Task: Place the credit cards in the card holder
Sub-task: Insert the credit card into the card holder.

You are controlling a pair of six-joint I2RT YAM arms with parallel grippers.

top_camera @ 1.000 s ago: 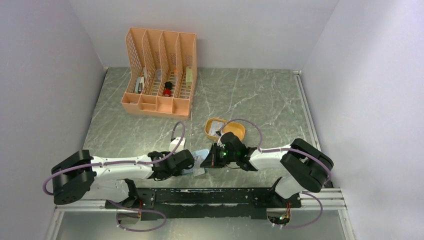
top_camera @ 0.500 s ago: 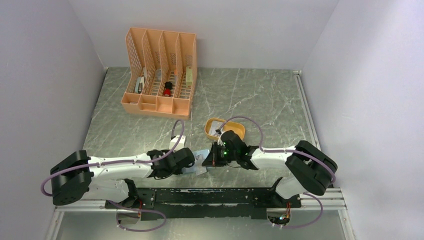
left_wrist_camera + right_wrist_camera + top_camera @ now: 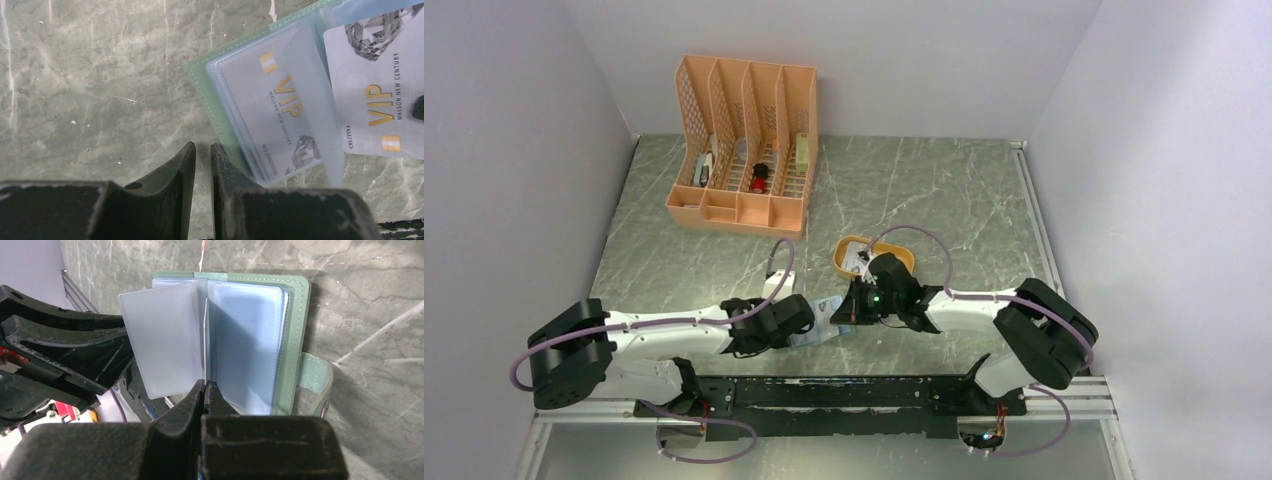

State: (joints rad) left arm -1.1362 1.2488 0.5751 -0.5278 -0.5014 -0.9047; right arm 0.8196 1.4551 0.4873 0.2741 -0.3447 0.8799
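While one card (image 3: 280, 110) sits sleeved in the holder (image 3: 202, 85), right gripper (image 3: 205, 384) pinches second card (image 3: 370, 100), not yet in; left gripper (image 3: 202, 147) unclear.

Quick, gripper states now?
Left gripper: fingers nearly closed beside sage-green card holder; grip cannot be told.
Right gripper: closed on pale grey-white credit card.

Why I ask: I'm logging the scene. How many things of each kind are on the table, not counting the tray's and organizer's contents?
Credit cards: 2, counting the bare card
Card holder: 1
Yellow tray: 1
Peach organizer: 1
Total: 5
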